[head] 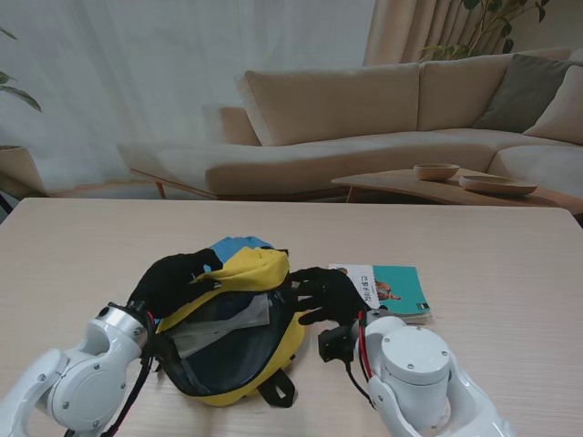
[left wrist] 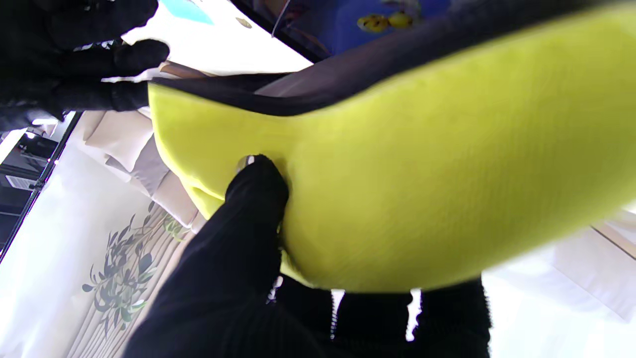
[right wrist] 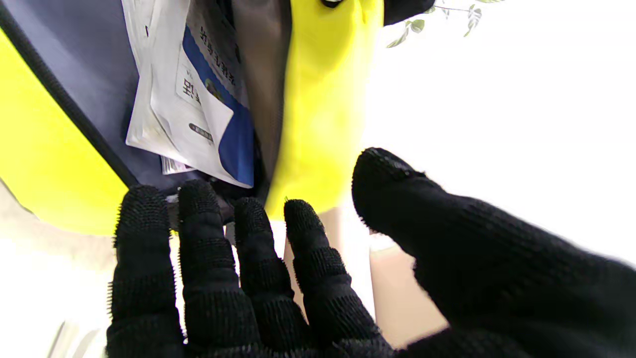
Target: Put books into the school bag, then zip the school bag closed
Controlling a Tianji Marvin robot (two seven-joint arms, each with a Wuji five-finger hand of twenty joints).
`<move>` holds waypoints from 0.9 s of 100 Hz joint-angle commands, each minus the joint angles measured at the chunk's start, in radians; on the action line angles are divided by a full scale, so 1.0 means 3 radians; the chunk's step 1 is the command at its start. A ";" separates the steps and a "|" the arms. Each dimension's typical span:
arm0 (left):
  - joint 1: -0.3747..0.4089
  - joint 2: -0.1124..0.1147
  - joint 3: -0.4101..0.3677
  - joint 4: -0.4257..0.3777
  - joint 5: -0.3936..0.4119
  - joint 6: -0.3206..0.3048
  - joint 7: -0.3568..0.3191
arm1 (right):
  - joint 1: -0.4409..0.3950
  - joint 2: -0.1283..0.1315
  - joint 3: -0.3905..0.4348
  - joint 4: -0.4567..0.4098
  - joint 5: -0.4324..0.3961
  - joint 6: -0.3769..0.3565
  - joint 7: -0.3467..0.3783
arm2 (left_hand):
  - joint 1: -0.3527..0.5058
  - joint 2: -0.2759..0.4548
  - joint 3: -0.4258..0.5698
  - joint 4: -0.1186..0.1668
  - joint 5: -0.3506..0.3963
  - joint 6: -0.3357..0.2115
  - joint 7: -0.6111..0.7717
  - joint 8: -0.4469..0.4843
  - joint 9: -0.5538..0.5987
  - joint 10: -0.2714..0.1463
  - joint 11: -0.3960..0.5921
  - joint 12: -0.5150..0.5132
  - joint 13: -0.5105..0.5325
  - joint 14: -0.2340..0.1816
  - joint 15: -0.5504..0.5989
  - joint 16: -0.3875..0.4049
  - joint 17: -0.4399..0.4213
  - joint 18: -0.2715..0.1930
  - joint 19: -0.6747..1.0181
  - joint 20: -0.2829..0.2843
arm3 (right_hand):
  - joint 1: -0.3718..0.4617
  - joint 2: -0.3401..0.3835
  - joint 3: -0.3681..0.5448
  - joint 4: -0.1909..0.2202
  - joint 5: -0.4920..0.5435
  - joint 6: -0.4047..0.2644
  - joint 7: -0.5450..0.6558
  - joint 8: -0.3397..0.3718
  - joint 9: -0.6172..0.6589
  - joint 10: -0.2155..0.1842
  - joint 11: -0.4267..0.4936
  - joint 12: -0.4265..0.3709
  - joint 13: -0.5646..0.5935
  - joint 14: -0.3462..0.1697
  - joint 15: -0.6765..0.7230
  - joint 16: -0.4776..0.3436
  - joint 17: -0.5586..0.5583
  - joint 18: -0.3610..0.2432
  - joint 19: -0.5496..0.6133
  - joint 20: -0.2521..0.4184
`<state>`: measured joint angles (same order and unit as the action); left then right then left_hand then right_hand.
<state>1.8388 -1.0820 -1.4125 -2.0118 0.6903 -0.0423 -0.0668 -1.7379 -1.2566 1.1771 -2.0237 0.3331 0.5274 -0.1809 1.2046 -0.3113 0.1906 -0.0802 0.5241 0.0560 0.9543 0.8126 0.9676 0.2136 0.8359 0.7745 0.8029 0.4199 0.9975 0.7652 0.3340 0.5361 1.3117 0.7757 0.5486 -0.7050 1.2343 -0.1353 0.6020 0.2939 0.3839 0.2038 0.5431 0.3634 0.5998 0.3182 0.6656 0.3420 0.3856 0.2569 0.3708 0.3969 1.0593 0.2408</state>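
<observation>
The yellow school bag lies open in the middle of the table, nearer to me. My left hand is shut on its yellow top flap, lifting it; the thumb presses into the flap with the other fingers underneath. A white and blue book lies inside the dark lining. My right hand is open, its spread fingertips resting at the bag's right rim. A teal and white book lies flat on the table just right of that hand.
The pale wooden table stretches wide on both sides of the bag. Beyond its far edge stand a beige sofa and a low coffee table with two bowls.
</observation>
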 commanded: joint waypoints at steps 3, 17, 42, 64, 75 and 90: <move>0.0069 -0.0007 0.0081 -0.0032 0.0024 0.0063 -0.0076 | -0.0079 0.0051 0.0074 -0.0077 -0.0034 -0.0087 0.0073 | 0.0268 0.0257 0.0050 0.0051 -0.0017 -0.0154 0.0251 0.0064 -0.0039 -0.0043 0.0017 0.0020 -0.0028 0.0093 -0.0047 0.0046 -0.0049 0.0041 0.0013 0.0042 | -0.0146 0.0022 -0.0117 0.0104 0.0059 -0.0092 -0.0044 0.0047 0.0006 -0.0070 0.0018 0.0012 -0.0139 -0.0035 0.0005 0.0028 -0.0038 -0.0048 0.0044 0.0058; 0.0095 -0.0002 0.0254 0.0001 0.0074 0.0260 -0.0080 | -0.0124 0.0082 0.0191 -0.0118 -0.0079 -0.0198 0.0124 | 0.0245 0.0244 0.0052 0.0058 -0.0020 -0.0134 0.0202 -0.0046 -0.0040 -0.0038 -0.0033 0.0001 -0.0049 0.0107 -0.0093 0.0027 -0.0069 0.0040 -0.0005 0.0026 | -0.0146 0.0023 -0.0121 0.0105 0.0077 -0.0091 -0.0125 0.0046 -0.0016 -0.0072 -0.0003 0.0003 -0.0173 -0.0040 -0.0032 0.0011 -0.0065 -0.0061 0.0018 0.0066; 0.0144 0.0016 0.0456 0.0043 0.0096 0.0619 -0.0175 | -0.0132 0.0098 0.0317 -0.0123 -0.0077 -0.0280 0.0161 | 0.0031 0.0138 0.0233 0.0051 -0.0167 -0.0055 0.0004 -0.0375 -0.0165 -0.0008 -0.0427 0.0092 -0.0266 0.0107 -0.0359 -0.0051 -0.0278 -0.0051 -0.0103 -0.0091 | -0.0144 0.0023 -0.0123 0.0105 0.0139 -0.0087 -0.0293 0.0059 -0.0034 -0.0080 -0.0020 -0.0005 -0.0181 -0.0048 -0.0070 -0.0008 -0.0087 -0.0067 -0.0017 0.0078; 0.0242 0.0033 0.0485 -0.0011 0.0053 0.0751 -0.0279 | -0.0088 0.0093 0.0335 -0.0056 -0.0131 -0.0316 0.0137 | -0.1051 0.0081 0.0743 0.0066 -0.0508 0.0089 -0.0710 -0.0597 -0.0930 0.0007 -0.0851 -0.0527 -0.0938 0.0004 -0.1122 -0.0296 -0.0853 -0.0176 -0.0626 -0.0424 | -0.0147 0.0025 -0.0127 0.0105 0.0203 -0.0094 -0.0538 0.0175 -0.0067 -0.0092 -0.0024 -0.0006 -0.0214 -0.0060 -0.0082 -0.0012 -0.0118 -0.0087 -0.0039 0.0102; 0.0316 0.0041 0.0441 -0.0071 0.0063 0.0702 -0.0318 | -0.0083 0.0095 0.0349 -0.0030 -0.0148 -0.0345 0.0134 | -0.1572 0.0180 0.0887 0.0140 -0.0699 0.0124 -0.1019 -0.0752 -0.1311 -0.0022 -0.1257 -0.0777 -0.1256 -0.0090 -0.1561 -0.0480 -0.1097 -0.0248 -0.1055 -0.0537 | -0.0161 0.0036 -0.0138 0.0104 0.0197 -0.0117 -0.0550 0.0204 -0.0078 -0.0116 -0.0016 -0.0002 -0.0233 -0.0076 -0.0082 -0.0010 -0.0145 -0.0096 -0.0036 0.0109; 0.0409 0.0046 0.0343 -0.0150 0.0091 0.0507 -0.0325 | -0.0084 0.0132 0.0397 0.0011 -0.0254 -0.0431 0.0240 | -0.1836 0.0138 0.0609 0.0103 -0.0801 0.0074 -0.1377 -0.1022 -0.1651 -0.0049 -0.1643 -0.1040 -0.1547 -0.0171 -0.1969 -0.0608 -0.1310 -0.0332 -0.1600 -0.0557 | -0.0221 0.0095 -0.0209 0.0117 0.0176 -0.0212 -0.0575 0.0289 -0.0085 -0.0228 0.0005 0.0006 -0.0252 -0.0177 -0.0075 -0.0004 -0.0204 -0.0082 0.0061 0.0173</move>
<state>1.9463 -1.0688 -1.3046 -2.0332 0.7149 0.1230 -0.1523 -1.7569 -1.2215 1.2909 -2.0256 0.2731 0.4121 -0.1353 0.7101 -0.2888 0.4073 -0.0790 0.3155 0.0808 0.5910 0.5474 0.5192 0.2109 0.3837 0.5009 0.3754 0.3870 0.4578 0.6083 -0.0202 0.4646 0.9051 0.6271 0.5377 -0.6855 1.1948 -0.1350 0.6381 0.2895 0.2267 0.2691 0.5428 0.3468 0.5995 0.3182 0.6251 0.3237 0.3732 0.2555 0.3213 0.3950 1.0480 0.2688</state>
